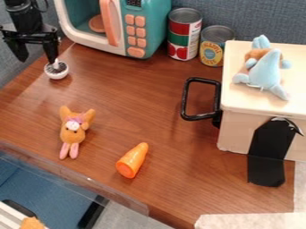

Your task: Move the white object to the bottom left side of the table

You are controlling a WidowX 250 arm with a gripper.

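Apparently early: white object (56, 70) at far left, gripper (37, 60) right by it, fingers apart; grasp and carry to near left remain undone.

At the back, a microwave (154, 27) just left of two cans (183, 39); at the right, a box (236, 129) with a blue toy (265, 72) on top; in front, an orange toy (72, 133) left of a carrot (133, 160).

White object (58, 76) (dark inside), orange carrot (133, 159), teal-and-white microwave (155, 27)
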